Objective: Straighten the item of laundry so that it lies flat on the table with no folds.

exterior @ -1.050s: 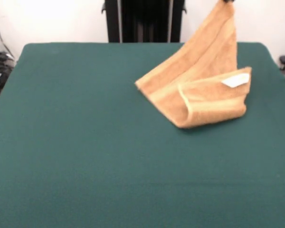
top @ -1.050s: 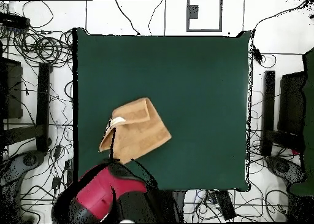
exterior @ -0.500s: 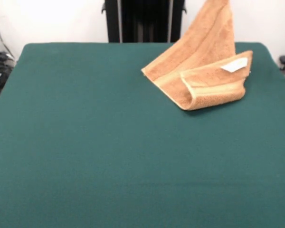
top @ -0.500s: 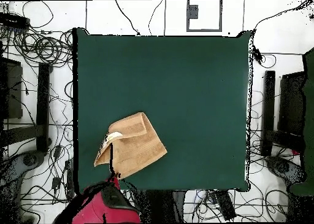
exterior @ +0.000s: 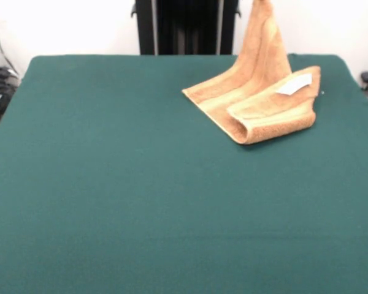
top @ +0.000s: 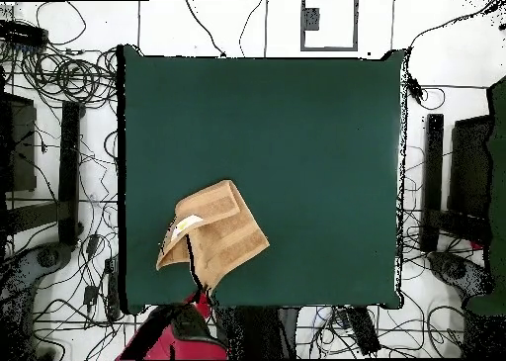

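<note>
Dark green cloth covers the whole desk (exterior: 110, 184), and it takes up most of both views. On it, close to one corner at the robot's side, lies the towel (exterior: 257, 107), orange-tan and still folded. One part is doubled over itself and makes a thick roll along the edge that faces the camera across the desk. Another corner is pulled up from the desk into a narrow peak that goes out at the top edge of the front view. Woven border bands of a paler tone run along the folded parts.

A small white label (exterior: 294, 84) sits on the upper fold of the towel. No writing or mark on it can be read; it shows only as a white patch. From above the label (top: 190, 222) shows too, near the towel's side toward the desk's short edge.

In the overhead view the red and black arm (top: 183, 332) reaches in from the bottom, beside the desk's edge, just under the towel (top: 219, 233). The hand itself I can make out in the overhead view, at the towel's raised corner, and it is clenched on the cloth.

Around the desk the white floor is full of black cables (top: 59, 75), and dark stands (top: 433, 179) are at both sides. Behind the desk in the front view stands a black column (exterior: 185, 26) against a white wall.
</note>
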Robot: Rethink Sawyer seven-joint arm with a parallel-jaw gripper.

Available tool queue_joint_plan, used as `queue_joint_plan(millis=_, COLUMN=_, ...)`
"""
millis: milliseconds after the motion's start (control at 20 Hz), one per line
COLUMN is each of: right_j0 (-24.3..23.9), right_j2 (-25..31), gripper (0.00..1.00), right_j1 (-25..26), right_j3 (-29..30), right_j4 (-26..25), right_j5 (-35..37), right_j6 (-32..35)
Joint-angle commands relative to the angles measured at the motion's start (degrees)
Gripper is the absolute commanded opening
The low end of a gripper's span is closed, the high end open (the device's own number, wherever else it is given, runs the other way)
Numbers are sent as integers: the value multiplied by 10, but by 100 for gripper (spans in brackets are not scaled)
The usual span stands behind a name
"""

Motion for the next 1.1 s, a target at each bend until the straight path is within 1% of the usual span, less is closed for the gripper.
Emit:
queue_joint_plan(millis=50, right_j0=125, right_j2=-187, gripper=0, right_j1=175, right_j3=-89, right_j4=-42, right_j5=-200, right_j6=234)
queue_joint_plan(millis=150, right_j0=152, right_j2=-227, gripper=0, right_j1=246, right_j3=-122, right_j4=-10, right_j5=-242, right_j6=226)
queue_joint_plan(millis=250, right_j0=165, right_j2=-247, gripper=0, right_j1=297, right_j3=-144, right_j4=29, right_j5=-266, right_j6=209)
queue_joint_plan(millis=350, right_j0=162, right_j2=-248, gripper=0, right_j1=328, right_j3=-158, right_j4=62, right_j5=-278, right_j6=187)
queue_joint_plan(millis=500, right_j0=150, right_j2=-239, gripper=0, right_j1=360, right_j3=-176, right_j4=99, right_j5=-281, right_j6=158)
queue_joint_plan(millis=650, right_j0=148, right_j2=-242, gripper=0, right_j1=396, right_j3=-200, right_j4=136, right_j5=-295, right_j6=137)
queue_joint_plan(millis=850, right_j0=161, right_j2=-269, gripper=0, right_j1=469, right_j3=-236, right_j4=185, right_j5=-355, right_j6=117)
queue_joint_plan(millis=1100, right_j0=161, right_j2=-287, gripper=0, right_j1=536, right_j3=-264, right_j4=227, right_j5=-408, right_j6=96)
